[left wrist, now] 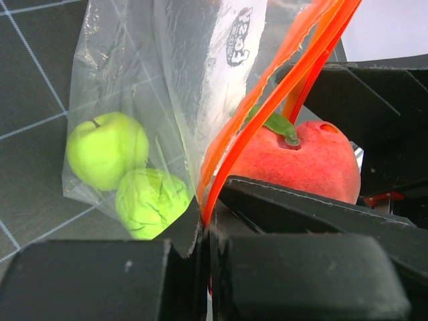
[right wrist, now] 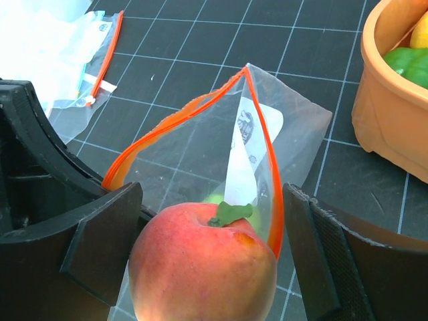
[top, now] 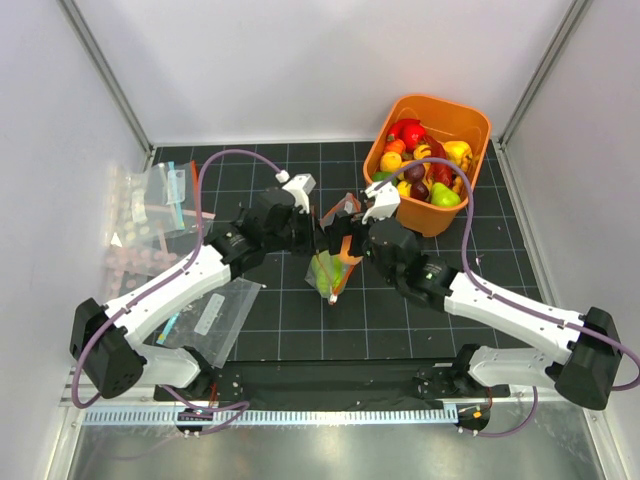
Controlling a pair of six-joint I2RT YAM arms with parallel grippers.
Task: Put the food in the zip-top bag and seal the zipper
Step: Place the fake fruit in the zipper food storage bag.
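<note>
Right wrist view put the peach (right wrist: 200,267) at the mouth of the zip-top bag (right wrist: 294,127), between the spread fingers of your right gripper (right wrist: 210,247). It filled the space between them, and they held it up. Your left gripper (left wrist: 207,247) was pressed together on the zipper (right wrist: 167,124), and that single pinch held the bag up at the middle of the table.

The worry, as I judged it, was that the peach looked poised at the lip rather than down inside. Once let go, it could tip out over the zipper, or its weight could drag the slick film from the pinch and drop everything.

The bag was clear and floppy, with its mouth pulled into a narrow triangle and a white label (right wrist: 251,144) on its far wall. A green apple (left wrist: 107,148) and a wrinkled green piece (left wrist: 152,200) lay low inside. More food sat in the orange tub (top: 432,216) at the table's far right corner.
</note>
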